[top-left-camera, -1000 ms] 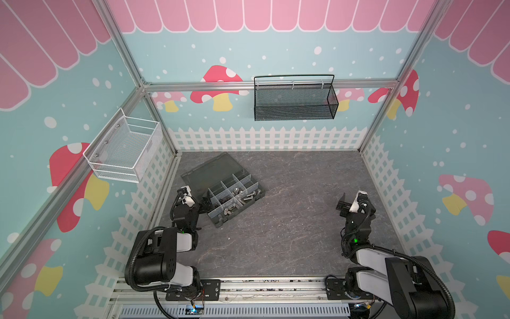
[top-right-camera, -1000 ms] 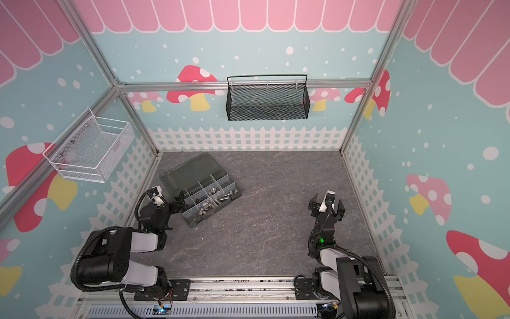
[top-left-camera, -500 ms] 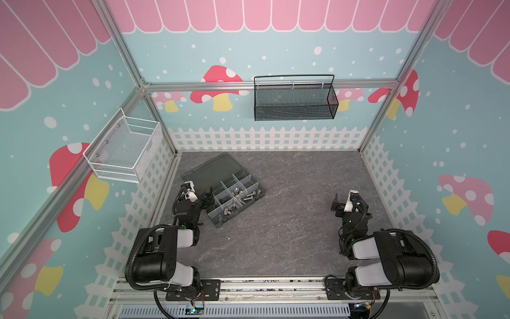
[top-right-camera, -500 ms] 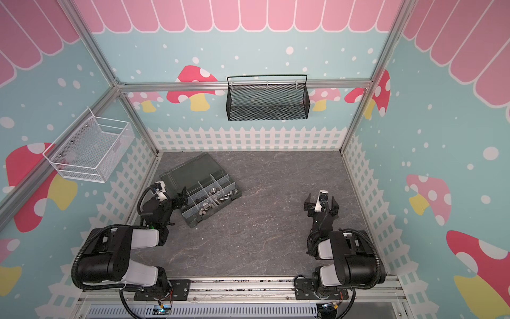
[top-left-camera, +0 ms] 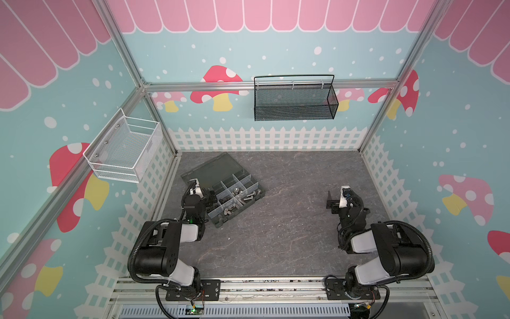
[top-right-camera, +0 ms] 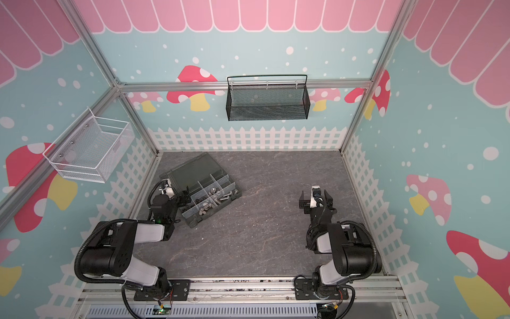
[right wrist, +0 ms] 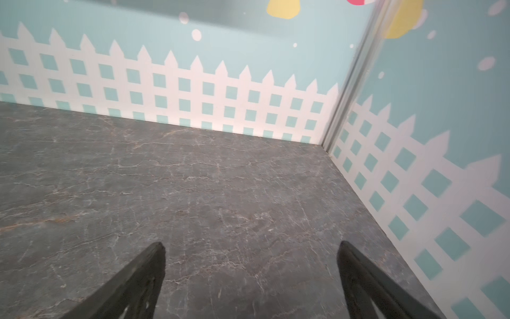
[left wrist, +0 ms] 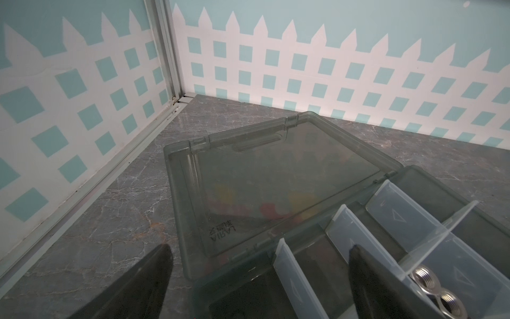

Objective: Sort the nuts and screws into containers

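The dark grey organizer box [top-left-camera: 220,221] lies open at the left of the table in both top views, its lid [top-left-camera: 212,168] flat behind it. Clear dividers split it into the containers [top-left-camera: 230,182] [left wrist: 392,218]. Silver screws [top-left-camera: 249,197] and other small hardware lie in the nearer compartments. Two silver nuts [left wrist: 430,279] show beside a divider in the left wrist view. My left gripper [top-left-camera: 201,193] [left wrist: 259,262] is open at the box's left corner, one finger over a compartment, the other over the table. My right gripper [top-left-camera: 343,199] [right wrist: 251,248] is open over bare table at the right, holding nothing.
A white wire basket [top-left-camera: 124,150] hangs on the left wall and a black mesh basket [top-left-camera: 295,99] on the back wall. White-fence walls close in the grey marbled table [top-left-camera: 289,221] on three sides. An aluminium rail [top-left-camera: 262,287] runs along the front edge.
The right arm has folded back and its gripper has drifted slightly left. The left gripper has edged forward toward the box corner. Both stayed open.
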You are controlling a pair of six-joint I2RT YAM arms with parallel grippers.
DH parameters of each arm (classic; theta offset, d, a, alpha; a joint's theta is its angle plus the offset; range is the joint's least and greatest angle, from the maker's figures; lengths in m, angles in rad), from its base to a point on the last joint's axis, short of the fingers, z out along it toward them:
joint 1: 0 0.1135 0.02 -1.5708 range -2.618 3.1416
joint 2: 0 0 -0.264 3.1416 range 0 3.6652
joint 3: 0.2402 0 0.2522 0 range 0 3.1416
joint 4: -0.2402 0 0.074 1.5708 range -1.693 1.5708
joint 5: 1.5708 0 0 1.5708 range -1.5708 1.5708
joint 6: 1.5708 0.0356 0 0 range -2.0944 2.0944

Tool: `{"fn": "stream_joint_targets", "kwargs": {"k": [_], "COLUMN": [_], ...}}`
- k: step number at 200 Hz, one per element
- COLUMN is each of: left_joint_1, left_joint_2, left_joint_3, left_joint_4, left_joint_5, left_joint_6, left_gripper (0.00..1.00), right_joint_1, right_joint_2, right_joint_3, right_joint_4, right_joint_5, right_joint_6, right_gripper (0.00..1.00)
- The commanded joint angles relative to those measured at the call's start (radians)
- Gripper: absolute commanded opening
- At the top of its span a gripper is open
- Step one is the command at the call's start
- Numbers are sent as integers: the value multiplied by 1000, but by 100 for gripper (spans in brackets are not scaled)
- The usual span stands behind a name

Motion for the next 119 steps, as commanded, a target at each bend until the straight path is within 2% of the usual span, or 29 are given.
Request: {"fn": "stream_joint_targets", "kwargs": {"k": [1,37,119], "left_joint_1": [-5,-5,-4], "left_joint_2": [-2,4,4], "left_joint_3": [26,29,29], "left_joint_4": [-35,-29,-28], "left_joint_5": [40,41,41], "left_joint_6": [46,48,48], "left_gripper": [100,100,100], "right_joint_1": [-21,-48,-50], "right_joint_2": [2,1,-1], "right_joint_3": [9,7,7], "right_joint_4": [-32,-31,-31], "right_joint_5": [-126,-221,-215], "right_joint_6": [-44,-45,-42], "right_gripper": [98,98,98]}}
